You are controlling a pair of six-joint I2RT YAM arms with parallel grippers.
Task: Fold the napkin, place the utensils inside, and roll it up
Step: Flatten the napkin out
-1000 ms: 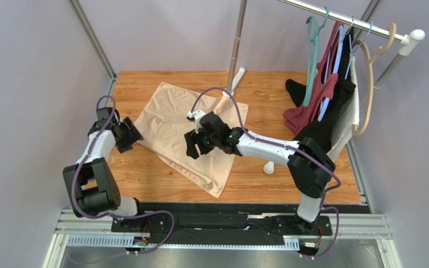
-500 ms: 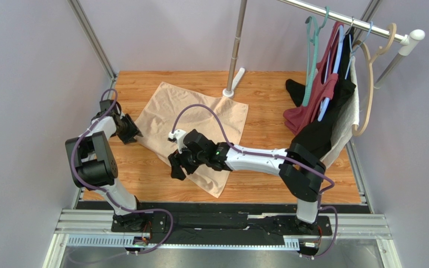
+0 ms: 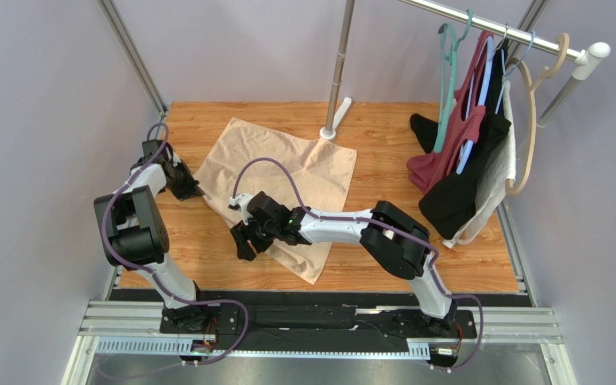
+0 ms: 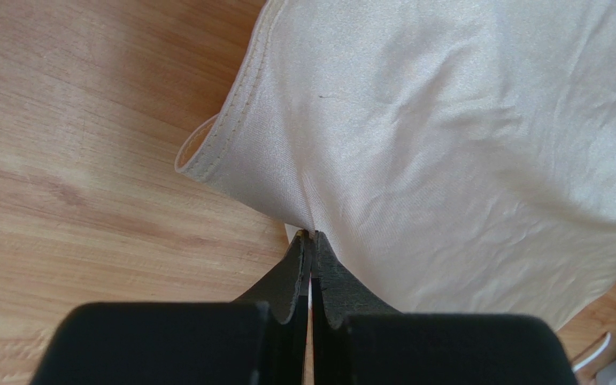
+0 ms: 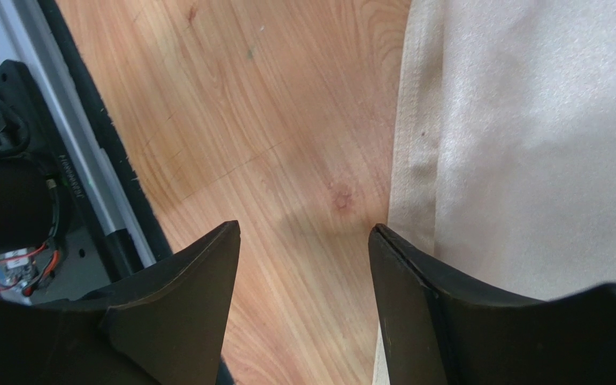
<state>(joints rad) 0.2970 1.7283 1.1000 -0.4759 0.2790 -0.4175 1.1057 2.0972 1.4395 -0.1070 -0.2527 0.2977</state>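
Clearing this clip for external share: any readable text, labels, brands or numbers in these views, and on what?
No readable text in any view.
The napkin, the wooden table and the hanging garments carry no print.
Faint white marks on the base rail in the right wrist view are too small and blurred to read.

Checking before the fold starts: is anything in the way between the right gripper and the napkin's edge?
Nothing visible. The right gripper hangs open at the napkin hem, one finger over fabric, the other over bare wooden table. The left gripper is shut on the napkin near its left corner.
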